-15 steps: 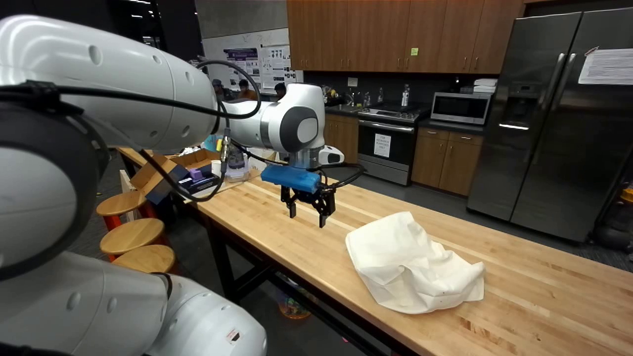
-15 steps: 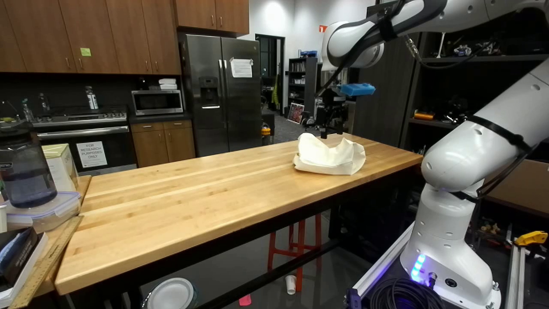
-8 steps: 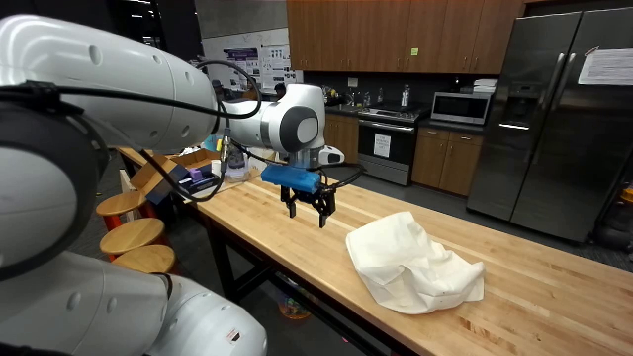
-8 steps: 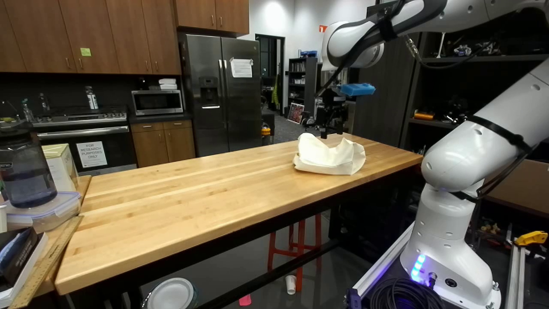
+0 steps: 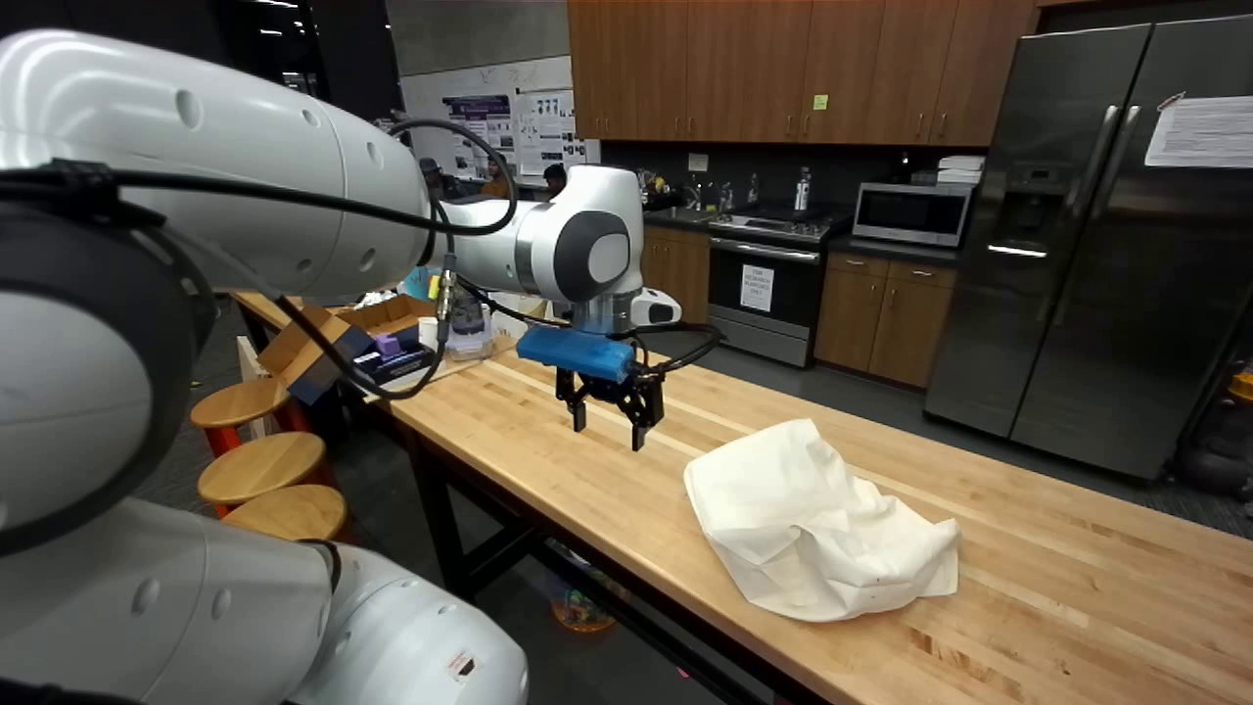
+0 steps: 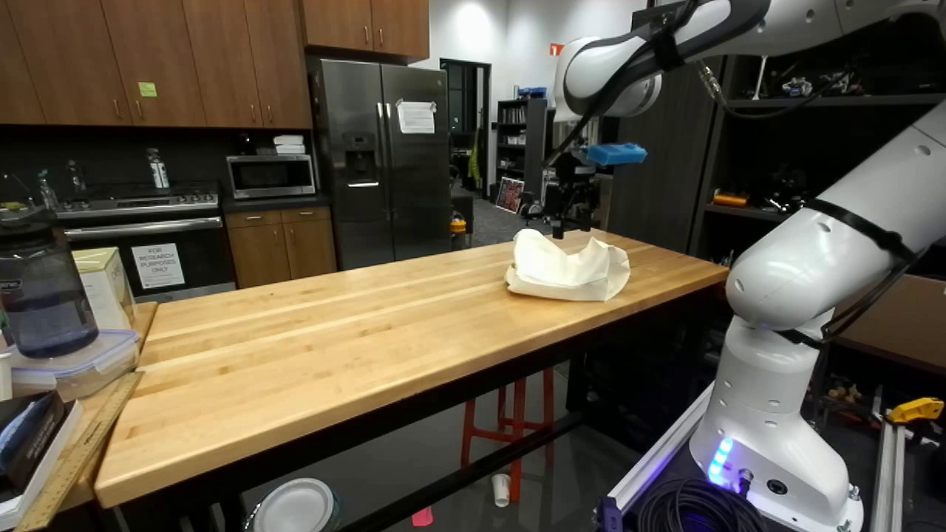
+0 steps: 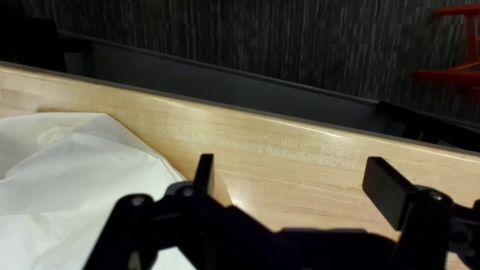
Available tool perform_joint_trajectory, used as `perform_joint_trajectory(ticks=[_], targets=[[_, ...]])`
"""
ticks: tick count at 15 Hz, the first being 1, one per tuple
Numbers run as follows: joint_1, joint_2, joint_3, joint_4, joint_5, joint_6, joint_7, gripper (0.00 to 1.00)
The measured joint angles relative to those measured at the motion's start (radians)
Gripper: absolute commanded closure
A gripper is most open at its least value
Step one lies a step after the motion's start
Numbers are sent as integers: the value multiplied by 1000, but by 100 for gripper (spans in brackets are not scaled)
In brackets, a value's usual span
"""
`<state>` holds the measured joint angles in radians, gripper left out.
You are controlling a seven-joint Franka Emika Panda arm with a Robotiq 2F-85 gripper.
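Note:
My gripper (image 5: 609,434) hangs above the wooden table (image 5: 1077,587) with its fingers pointing down. In the wrist view the gripper (image 7: 290,160) is wide open, with only bare wood seen between its black fingers (image 7: 386,191). A crumpled cream-white cloth (image 5: 822,529) lies on the table, raised in folds; whether anything is under it is hidden. The cloth (image 7: 90,161) fills the left of the wrist view, passing below and beside the left finger. In an exterior view the gripper (image 6: 571,227) appears just behind and above the cloth (image 6: 569,277), not gripping it.
At the table's far end stand a water bottle (image 6: 44,295), a lidded plastic container (image 6: 96,358) and a wooden ruler (image 6: 81,451). Opened cardboard boxes (image 5: 294,357) sit there too. Round stools (image 5: 259,465) line one long side. The table's edge (image 7: 240,112) crosses the wrist view.

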<state>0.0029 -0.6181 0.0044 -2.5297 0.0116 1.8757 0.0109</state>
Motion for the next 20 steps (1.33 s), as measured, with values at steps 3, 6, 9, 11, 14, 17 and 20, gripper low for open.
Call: perform_joint_trajectory(ticks=[3, 6, 9, 11, 14, 17, 20], targets=[[0, 0, 0, 0, 0, 0, 0, 0], [5, 1, 17, 6, -15, -1, -3, 0], [9, 12, 62, 60, -80, 3, -2, 0], [9, 31, 87, 128, -142, 3, -2, 0], [8, 87, 101, 252, -213, 2, -2, 0], [-7, 185, 89, 375, -232, -4, 5, 0], [-37, 314, 62, 491, -238, -13, 35, 0]])
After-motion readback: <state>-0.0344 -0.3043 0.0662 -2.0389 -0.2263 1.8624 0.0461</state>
